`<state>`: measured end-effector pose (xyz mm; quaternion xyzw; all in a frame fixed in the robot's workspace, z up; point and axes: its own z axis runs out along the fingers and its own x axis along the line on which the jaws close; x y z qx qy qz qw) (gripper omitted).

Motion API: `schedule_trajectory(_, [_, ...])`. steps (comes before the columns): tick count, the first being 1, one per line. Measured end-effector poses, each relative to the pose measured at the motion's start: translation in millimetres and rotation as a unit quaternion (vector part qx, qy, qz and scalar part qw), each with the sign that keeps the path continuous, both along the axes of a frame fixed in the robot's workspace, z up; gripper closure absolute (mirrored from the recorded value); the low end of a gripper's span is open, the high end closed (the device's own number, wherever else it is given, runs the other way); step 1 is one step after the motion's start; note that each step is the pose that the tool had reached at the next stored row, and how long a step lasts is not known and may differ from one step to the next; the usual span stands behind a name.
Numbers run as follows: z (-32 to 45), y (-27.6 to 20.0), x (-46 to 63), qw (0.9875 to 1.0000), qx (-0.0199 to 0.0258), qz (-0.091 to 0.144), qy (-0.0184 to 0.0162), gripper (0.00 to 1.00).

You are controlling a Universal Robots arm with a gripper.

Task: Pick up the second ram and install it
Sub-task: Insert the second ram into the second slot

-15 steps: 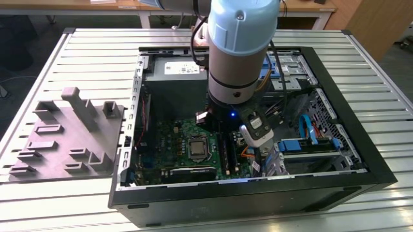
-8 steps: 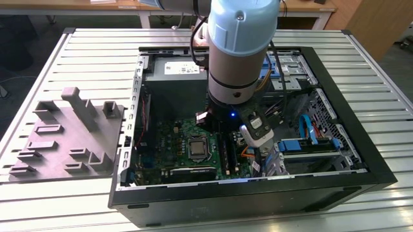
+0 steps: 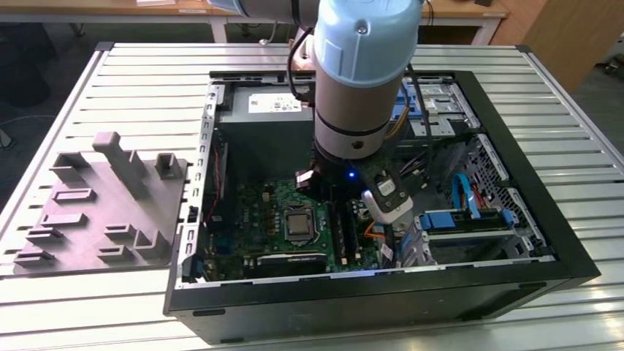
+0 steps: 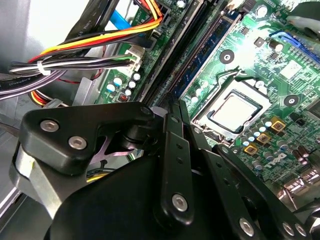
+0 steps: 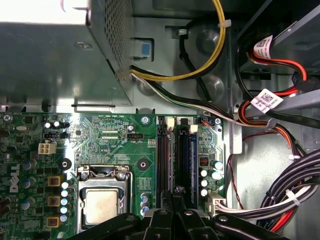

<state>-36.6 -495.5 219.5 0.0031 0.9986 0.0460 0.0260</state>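
White lettering ran along the green motherboard [image 5: 115,145] in the first wrist view, most of it too fine to read. Two white barcode tags [image 5: 265,100] hung on cables, and a white printed label [image 3: 276,104] lay on the grey power supply [image 3: 239,110].

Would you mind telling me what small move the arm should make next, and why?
Probably a gentle press straight down: the gripper sits right above the memory slots, close by the second ram standing in one; whether it is fully seated is unclear.
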Motion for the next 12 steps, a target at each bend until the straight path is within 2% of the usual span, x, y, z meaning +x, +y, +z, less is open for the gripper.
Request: schedule_trajectory(12, [-0.1,0.1,0.0,1.0000,0.0036,0.000,0.0000,0.89])
